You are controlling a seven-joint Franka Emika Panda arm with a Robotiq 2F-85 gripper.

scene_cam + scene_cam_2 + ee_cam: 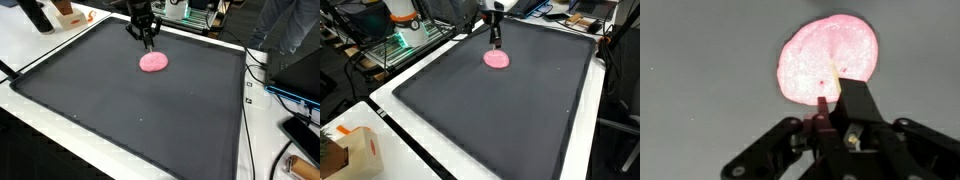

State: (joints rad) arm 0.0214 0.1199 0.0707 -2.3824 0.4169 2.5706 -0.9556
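The arm hangs near-vertical, its tool (148,43) pointing straight down with the fingers (854,98) partly open.

a broad table (50,130) with a white rim fills both exterior views, most of it covered by a dark grey mat (130,115) with a raised black edge. the light is even and indoor. cables (265,85) trail along one side of the table. a cardboard box (350,150) stands at a near corner, and a rack of green-lit equipment (405,40) sits behind the far edge.
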